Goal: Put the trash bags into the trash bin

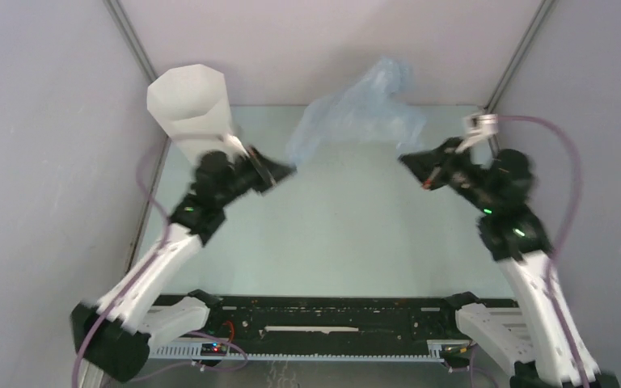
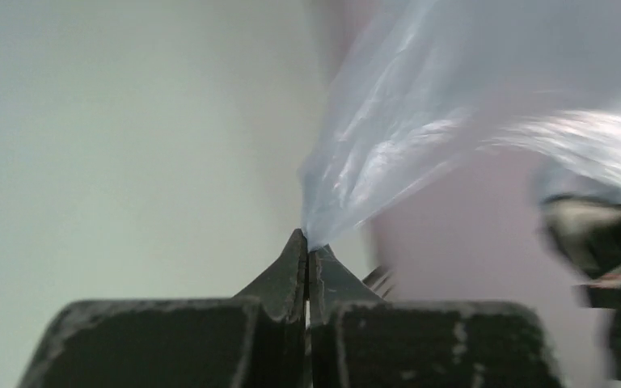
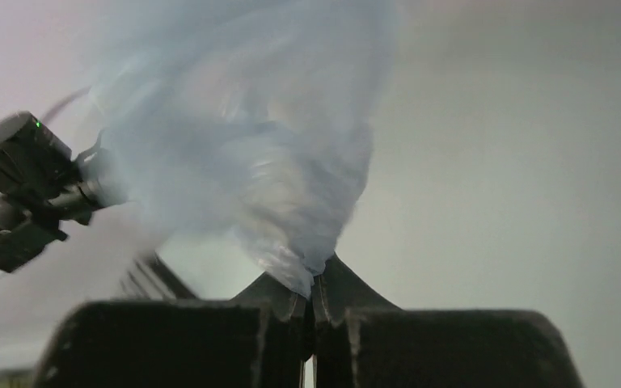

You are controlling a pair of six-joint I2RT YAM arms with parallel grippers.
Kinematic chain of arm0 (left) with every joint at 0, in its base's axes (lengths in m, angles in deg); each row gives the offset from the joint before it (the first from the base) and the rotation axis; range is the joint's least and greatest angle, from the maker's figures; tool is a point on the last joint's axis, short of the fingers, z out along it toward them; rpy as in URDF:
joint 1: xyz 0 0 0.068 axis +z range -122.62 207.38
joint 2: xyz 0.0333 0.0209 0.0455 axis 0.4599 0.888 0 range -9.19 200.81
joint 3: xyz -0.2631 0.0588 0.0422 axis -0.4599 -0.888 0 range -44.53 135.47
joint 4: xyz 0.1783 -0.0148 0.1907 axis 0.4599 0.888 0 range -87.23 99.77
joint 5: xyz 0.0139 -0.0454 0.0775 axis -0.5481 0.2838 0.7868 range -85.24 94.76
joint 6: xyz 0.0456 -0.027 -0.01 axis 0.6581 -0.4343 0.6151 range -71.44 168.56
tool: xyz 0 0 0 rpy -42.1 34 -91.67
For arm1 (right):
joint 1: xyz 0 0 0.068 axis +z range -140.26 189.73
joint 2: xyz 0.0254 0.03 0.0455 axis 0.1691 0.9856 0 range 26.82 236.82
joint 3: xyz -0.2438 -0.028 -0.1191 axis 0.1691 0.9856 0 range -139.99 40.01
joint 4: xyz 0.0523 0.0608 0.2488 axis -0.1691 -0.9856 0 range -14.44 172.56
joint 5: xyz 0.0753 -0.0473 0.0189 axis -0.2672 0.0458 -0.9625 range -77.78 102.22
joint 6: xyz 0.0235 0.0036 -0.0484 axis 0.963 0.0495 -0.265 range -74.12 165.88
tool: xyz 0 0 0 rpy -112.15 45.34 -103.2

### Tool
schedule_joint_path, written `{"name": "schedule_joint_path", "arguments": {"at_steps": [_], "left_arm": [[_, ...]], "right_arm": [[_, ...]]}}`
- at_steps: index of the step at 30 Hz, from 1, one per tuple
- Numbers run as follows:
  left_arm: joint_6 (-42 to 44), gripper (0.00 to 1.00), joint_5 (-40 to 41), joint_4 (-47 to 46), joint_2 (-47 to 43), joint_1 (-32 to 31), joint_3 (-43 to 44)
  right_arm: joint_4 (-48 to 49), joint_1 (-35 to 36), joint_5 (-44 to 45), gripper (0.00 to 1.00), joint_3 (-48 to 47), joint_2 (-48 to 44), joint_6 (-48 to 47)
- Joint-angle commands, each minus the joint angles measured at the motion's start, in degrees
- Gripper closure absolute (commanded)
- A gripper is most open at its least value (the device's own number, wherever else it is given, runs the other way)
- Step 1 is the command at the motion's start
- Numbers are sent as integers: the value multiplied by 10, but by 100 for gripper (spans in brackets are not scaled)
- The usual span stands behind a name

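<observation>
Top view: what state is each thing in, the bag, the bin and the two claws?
left gripper: shut on the trash bag.
right gripper: shut on the trash bag.
trash bag: crumpled, held up between both grippers.
trash bin: upright, open-topped, bag not in it.

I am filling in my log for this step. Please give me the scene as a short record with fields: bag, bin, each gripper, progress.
bag: trash bag, pale blue, crinkled, held up above the table between both grippers
bin: trash bin, white, upright at the far left of the table, just behind the left arm
left gripper: shut on one end of the trash bag
right gripper: shut on the other end of the trash bag
progress: trash bag not yet in the trash bin
</observation>
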Motion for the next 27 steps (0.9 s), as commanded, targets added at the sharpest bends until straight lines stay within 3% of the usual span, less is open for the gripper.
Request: {"name": "schedule_joint_path", "arguments": {"at_steps": [1,4,8,10,14,16,18,20,22,27], "left_arm": [[-73,100,-19,54,41,-33,-271],[-79,100,32,75,-35,-85,-305],[-47,100,60,102,-44,-64,-236],[-13,100,50,124,-1,-41,-136],[69,100,42,214,102,-31,170],[98,100,59,240,118,-42,297],[125,100,97,241,108,-61,354],[123,100,135,241,82,-69,328],[103,100,156,240,49,-65,236],[10,100,90,196,-1,-52,-117]], "right_arm": [[-93,42,-61,100,266,116,-12],[-59,97,-31,100,350,58,27],[-26,71,-9,100,320,28,18],[-35,29,-35,100,248,74,1],[-183,-4,-67,100,-34,194,-47],[-244,5,-51,100,-185,209,-64],[-250,24,-16,100,-241,184,-74],[-220,39,13,100,-217,139,-76],[-175,41,2,100,-135,97,-65],[-147,48,-23,100,150,76,-14]]}}
